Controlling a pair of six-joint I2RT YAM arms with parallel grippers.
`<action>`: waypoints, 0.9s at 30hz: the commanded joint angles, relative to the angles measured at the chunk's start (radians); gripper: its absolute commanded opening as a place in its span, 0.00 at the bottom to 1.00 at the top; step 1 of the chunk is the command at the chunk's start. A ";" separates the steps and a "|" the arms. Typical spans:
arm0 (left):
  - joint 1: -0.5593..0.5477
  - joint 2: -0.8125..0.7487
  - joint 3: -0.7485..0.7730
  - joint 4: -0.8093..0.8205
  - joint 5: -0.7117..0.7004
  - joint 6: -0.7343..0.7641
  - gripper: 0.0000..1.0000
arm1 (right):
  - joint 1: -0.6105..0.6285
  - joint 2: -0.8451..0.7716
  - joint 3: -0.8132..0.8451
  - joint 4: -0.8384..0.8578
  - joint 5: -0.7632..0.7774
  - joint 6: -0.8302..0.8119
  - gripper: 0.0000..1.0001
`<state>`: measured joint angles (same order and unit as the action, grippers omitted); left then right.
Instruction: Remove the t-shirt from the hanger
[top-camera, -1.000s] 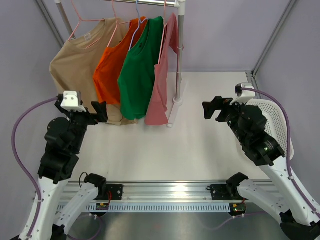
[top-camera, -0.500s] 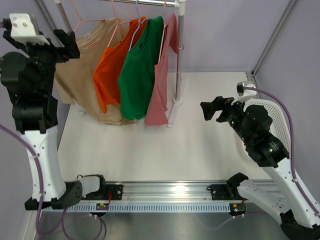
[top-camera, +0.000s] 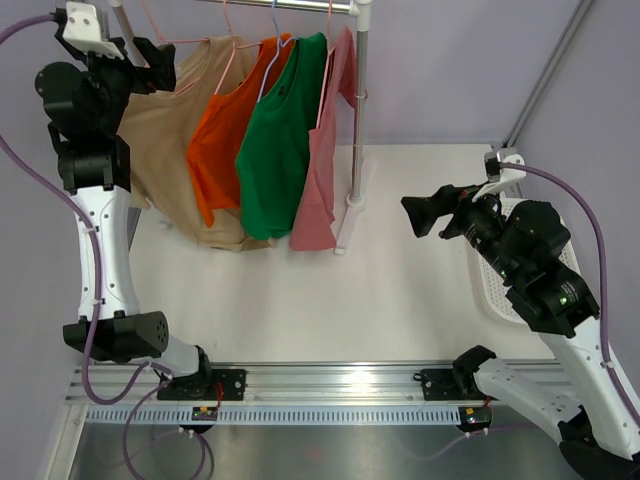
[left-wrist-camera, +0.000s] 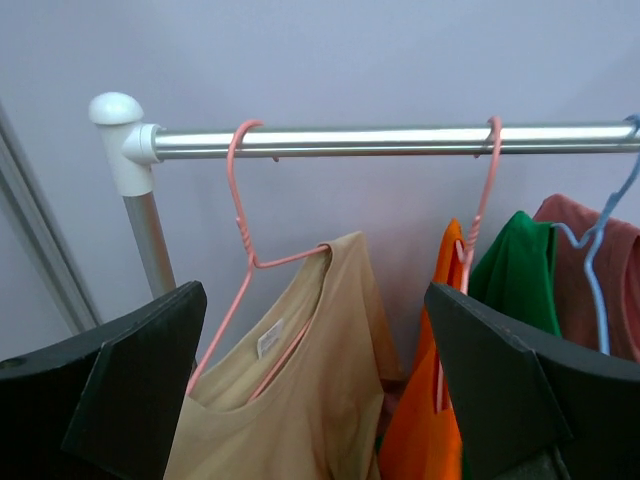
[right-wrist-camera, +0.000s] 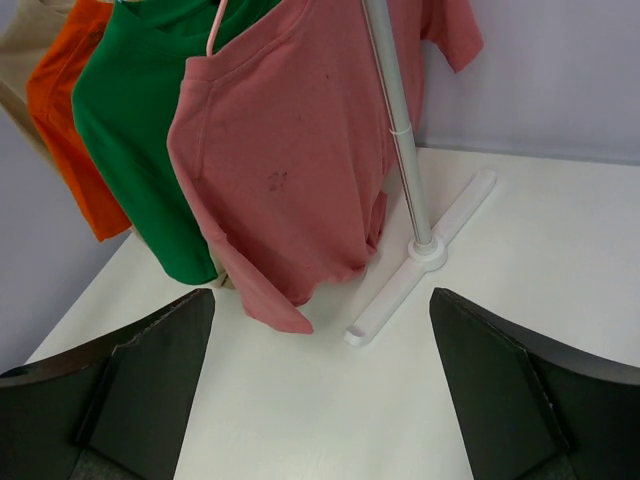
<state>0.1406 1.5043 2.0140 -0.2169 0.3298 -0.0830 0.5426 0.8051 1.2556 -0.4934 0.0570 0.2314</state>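
A tan t-shirt (top-camera: 160, 130) hangs on a pink hanger (top-camera: 165, 40) at the left end of the metal rail (top-camera: 280, 5). My left gripper (top-camera: 152, 65) is raised to rail height just in front of it, open and empty. In the left wrist view the tan t-shirt (left-wrist-camera: 300, 400) and its pink hanger (left-wrist-camera: 240, 230) hang between the spread fingers of the left gripper (left-wrist-camera: 315, 330), not touching them. My right gripper (top-camera: 425, 210) is open and empty above the table, right of the rack; in its wrist view the right gripper (right-wrist-camera: 320, 330) faces the pink-red shirt (right-wrist-camera: 290, 150).
Orange (top-camera: 225, 130), green (top-camera: 280, 140) and pink-red (top-camera: 325, 170) shirts hang to the right of the tan one. The rack's upright pole (top-camera: 360, 100) and white foot (top-camera: 350, 215) stand mid-table. A white perforated basket (top-camera: 500, 290) sits at the right edge under my right arm.
My left arm has risen to the rail's left end, its open gripper now at the tan t-shirt's hanger. My right gripper has shifted only slightly.
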 joint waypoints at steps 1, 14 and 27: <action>0.016 -0.078 -0.177 0.384 0.095 -0.018 0.99 | 0.008 0.026 0.067 -0.027 -0.037 -0.050 1.00; 0.054 0.137 0.032 0.271 0.135 0.060 0.97 | 0.008 0.032 0.011 0.013 -0.103 -0.015 0.99; 0.111 0.249 0.080 0.292 0.098 0.057 0.96 | 0.008 0.002 0.019 -0.004 -0.131 -0.023 0.99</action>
<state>0.2317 1.7508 2.0659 0.0216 0.4435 -0.0257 0.5426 0.8185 1.2617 -0.4995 -0.0380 0.2165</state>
